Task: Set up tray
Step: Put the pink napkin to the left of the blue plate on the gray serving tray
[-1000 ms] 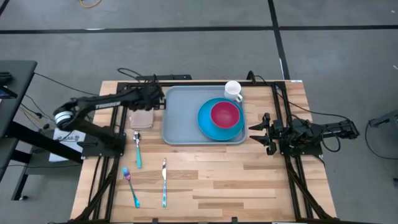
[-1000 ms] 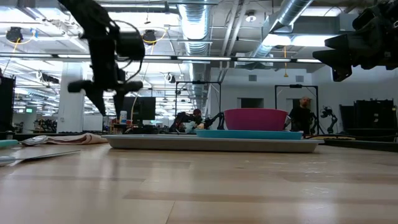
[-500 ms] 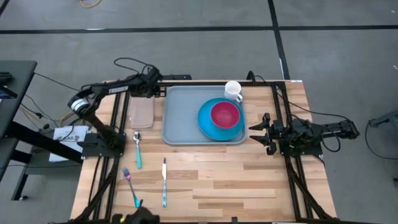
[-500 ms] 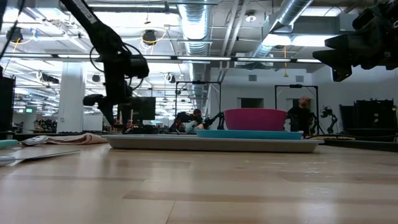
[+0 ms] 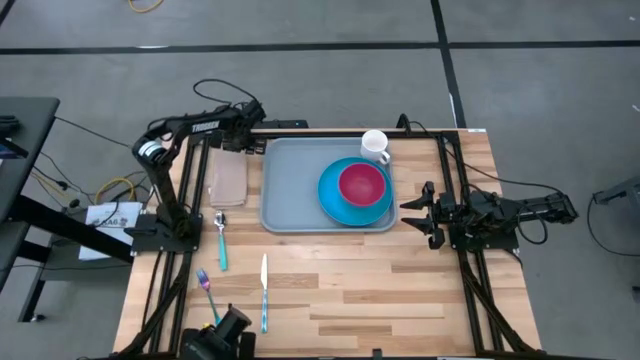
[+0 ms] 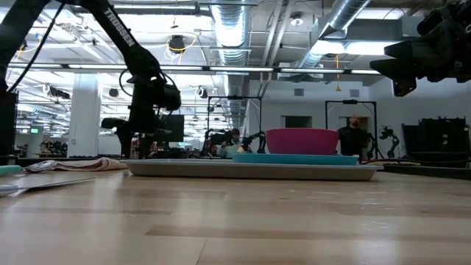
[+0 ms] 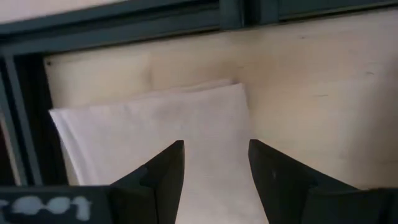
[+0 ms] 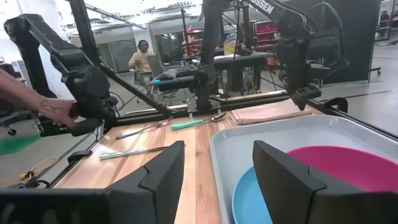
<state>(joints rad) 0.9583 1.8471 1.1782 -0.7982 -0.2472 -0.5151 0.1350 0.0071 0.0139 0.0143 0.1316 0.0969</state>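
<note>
1. White "TROSSEN" lettering runs along the left arm.
2. Grey-blue tray (image 5: 300, 192), rounded rim, lies mid-tabletop (image 5: 340, 285) carrying a blue plate (image 5: 335, 200) and pink bowl (image 5: 362, 184).
3. Left hand (image 5: 255, 148) spread above the napkin (image 5: 228, 180).
4. Right hand (image 5: 412, 215) spread beside the tray.

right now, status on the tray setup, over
Left gripper open above napkin. Right gripper open, parked beside tray. Plate, bowl loaded.

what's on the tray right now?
On the tray: blue plate carrying a pink bowl. White mug sits at its far rim. The bowl's inside looks empty; anything under the plate is hidden.
</note>
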